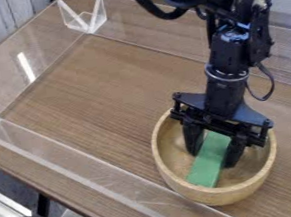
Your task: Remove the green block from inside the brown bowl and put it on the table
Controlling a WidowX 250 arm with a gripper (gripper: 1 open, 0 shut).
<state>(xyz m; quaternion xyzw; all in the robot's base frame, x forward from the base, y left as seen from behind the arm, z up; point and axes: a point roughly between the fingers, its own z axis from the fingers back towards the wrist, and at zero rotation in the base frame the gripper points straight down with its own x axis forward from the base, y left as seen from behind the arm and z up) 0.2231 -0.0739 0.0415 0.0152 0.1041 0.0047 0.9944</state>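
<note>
I have the jaws drawn in narrow on the green block (212, 160), pinching its upper end from either side. The fingers (196, 135) reach down past the rim and straddle the bar, which is why the gripper (224, 135) had to come in almost straight from above: the bowl wall leaves no room for a sideways approach. The grip looks closed to me, though the block's lower end rests on the bowl floor, so I judge the lift has not begun.

The block lies tilted inside the brown bowl (177, 167), its far end up between the fingers and its near end down toward the front wall. It is a flat bar, so a pinch across its narrow width should hold, but held at one end it may swing once it is clear of the wood.

Outward from there, the dark arm (234, 43) rises over the bowl and bends away toward the top of the view. The bowl holds nothing but the block. It sits near the right front of the table (91, 87), just inside the clear wall (61, 162) along the near edge. The bare wood to the left of the bowl is where I would set the block down, after raising it high enough to clear the thick rim.
</note>
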